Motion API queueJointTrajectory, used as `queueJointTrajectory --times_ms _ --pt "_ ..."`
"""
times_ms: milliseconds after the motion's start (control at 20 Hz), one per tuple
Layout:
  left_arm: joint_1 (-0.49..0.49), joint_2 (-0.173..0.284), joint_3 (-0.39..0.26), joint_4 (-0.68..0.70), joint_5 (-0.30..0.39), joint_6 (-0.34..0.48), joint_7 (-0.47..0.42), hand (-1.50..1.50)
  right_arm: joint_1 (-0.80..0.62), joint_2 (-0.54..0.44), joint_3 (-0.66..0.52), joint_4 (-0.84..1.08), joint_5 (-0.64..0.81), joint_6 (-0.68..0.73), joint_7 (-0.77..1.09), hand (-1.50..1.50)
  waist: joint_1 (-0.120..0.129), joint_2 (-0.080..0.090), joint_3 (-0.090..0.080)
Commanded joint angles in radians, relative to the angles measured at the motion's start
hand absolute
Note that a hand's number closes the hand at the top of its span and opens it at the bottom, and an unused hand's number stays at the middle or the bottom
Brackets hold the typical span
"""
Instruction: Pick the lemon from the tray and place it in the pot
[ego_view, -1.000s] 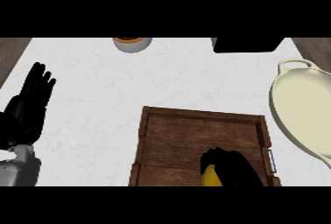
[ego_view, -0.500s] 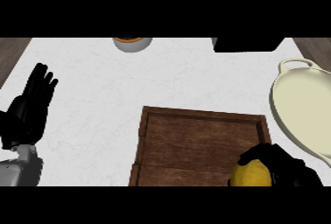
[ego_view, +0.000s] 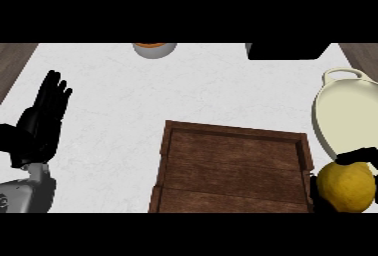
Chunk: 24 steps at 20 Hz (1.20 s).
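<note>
At the left edge I see my left hand (ego_view: 40, 125) resting over the white counter (ego_view: 184, 90), fingers straight and up. The brown wooden tray (ego_view: 232, 167) sits low in the middle. Just right of it, my right hand (ego_view: 359, 155) curls around the yellow lemon (ego_view: 345, 186), beside the cream pot (ego_view: 347, 117) and at its near rim.

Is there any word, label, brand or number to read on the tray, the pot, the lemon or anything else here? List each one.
None: no text shows on the tray, the pot, the lemon or the counter.
</note>
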Motion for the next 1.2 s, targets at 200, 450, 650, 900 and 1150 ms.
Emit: queueJointTrajectory --times_ms 200,450,650,900,1150 --pt "-0.051 0.026 0.030 0.047 0.001 -0.019 0.015 0.00 -0.160 -0.064 -0.356 0.044 -0.372 0.090 -0.011 1.50 0.001 0.002 0.000" --pt "-0.052 0.017 0.032 0.020 0.017 -0.035 0.030 0.00 -0.246 -0.174 -0.557 0.324 -0.531 0.055 -0.134 1.50 0.009 0.002 0.000" --pt "-0.025 -0.024 -0.017 -0.014 -0.030 0.002 0.028 0.00 -0.283 -0.232 -0.589 0.545 -0.481 -0.041 -0.314 1.50 0.017 0.004 0.001" --pt "-0.008 -0.010 -0.010 -0.054 -0.005 -0.021 0.049 0.00 -0.304 -0.321 -0.552 0.721 -0.170 -0.210 -0.339 1.50 0.041 0.008 0.001" --pt "-0.013 -0.037 -0.021 -0.032 -0.023 -0.012 0.028 0.00 -0.462 -0.369 -0.548 1.078 -0.156 -0.341 -0.447 1.50 0.032 0.006 0.001"
